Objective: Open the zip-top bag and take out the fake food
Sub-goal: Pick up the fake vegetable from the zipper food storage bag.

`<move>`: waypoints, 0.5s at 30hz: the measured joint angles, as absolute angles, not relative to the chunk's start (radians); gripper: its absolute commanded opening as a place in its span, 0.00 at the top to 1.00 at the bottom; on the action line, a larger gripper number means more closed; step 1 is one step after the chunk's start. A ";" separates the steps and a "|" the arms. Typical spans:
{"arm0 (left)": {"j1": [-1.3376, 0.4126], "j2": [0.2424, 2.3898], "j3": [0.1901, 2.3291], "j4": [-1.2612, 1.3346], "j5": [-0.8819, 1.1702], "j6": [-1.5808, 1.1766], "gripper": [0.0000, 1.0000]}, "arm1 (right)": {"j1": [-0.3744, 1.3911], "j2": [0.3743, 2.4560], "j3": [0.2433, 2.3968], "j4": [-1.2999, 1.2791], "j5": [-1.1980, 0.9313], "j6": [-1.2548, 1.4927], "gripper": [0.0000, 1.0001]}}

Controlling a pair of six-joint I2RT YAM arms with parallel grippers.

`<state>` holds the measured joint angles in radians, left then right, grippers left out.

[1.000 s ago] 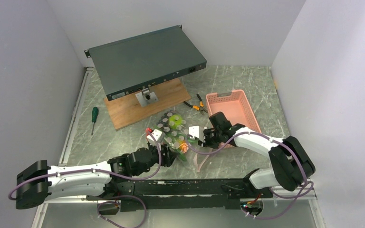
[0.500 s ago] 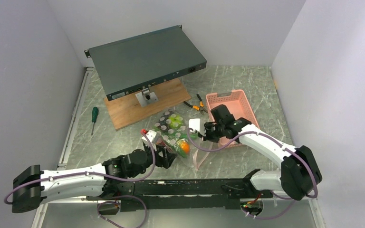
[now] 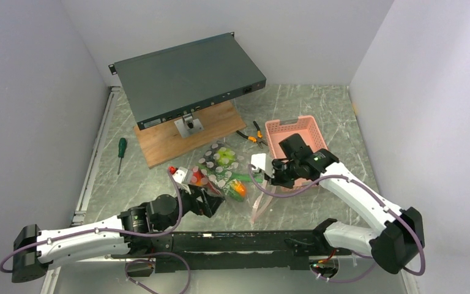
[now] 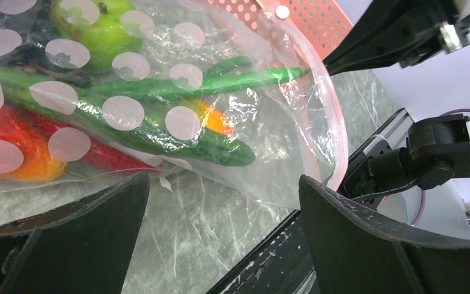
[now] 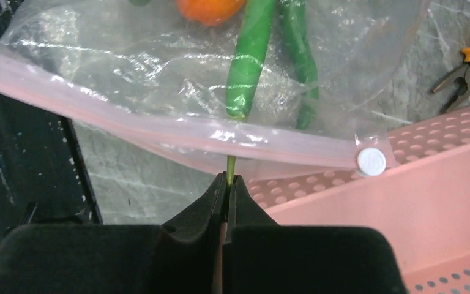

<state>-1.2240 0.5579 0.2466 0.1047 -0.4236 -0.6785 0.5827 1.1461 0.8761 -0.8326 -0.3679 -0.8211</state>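
The zip-top bag [image 3: 222,166], clear with pale dots, lies at the table's middle with the fake food inside: a green apple [image 4: 95,27], long green pods [image 4: 159,131], red pieces [image 4: 0,131] and an orange mango [image 4: 217,119]. My right gripper [image 5: 228,179] is shut on the thin stem of a green pod [image 5: 248,61], just below the bag's pink zip strip [image 5: 177,131]. It sits at the bag's right side [image 3: 268,177]. My left gripper [image 4: 220,184] stands wide open over bare table at the bag's near edge, holding nothing.
A pink slotted basket [image 3: 311,136] stands just right of the bag, under my right arm. Orange-handled pliers [image 3: 251,136] lie behind the bag. A dark grey device [image 3: 186,76] on a wooden board [image 3: 159,147] fills the back, and a green screwdriver [image 3: 121,150] lies at the left.
My left gripper has opened wide and hardly moved. My right gripper has closed on the pod's stem and shifted right, pulling the pod toward the bag's zip edge.
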 measured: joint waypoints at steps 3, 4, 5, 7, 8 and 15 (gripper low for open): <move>-1.224 0.545 0.247 0.084 -0.424 -0.693 0.03 | 0.575 1.096 0.889 -0.879 -0.363 -0.803 1.00; -1.224 0.545 0.247 0.078 -0.424 -0.698 0.03 | 0.570 1.076 0.889 -0.894 -0.363 -0.798 1.00; -1.224 0.545 0.247 0.072 -0.424 -0.702 0.03 | 0.564 1.058 0.890 -0.908 -0.363 -0.794 1.00; -1.224 0.544 0.247 0.056 -0.424 -0.707 0.03 | 0.541 1.014 0.899 -0.955 -0.364 -0.791 1.00; -1.224 0.542 0.247 0.050 -0.424 -0.712 0.02 | 0.526 0.995 0.907 -0.978 -0.368 -0.791 1.00; -1.224 0.485 0.247 0.039 -0.424 -0.728 0.02 | 0.408 0.845 0.938 -1.116 -0.385 -0.796 1.00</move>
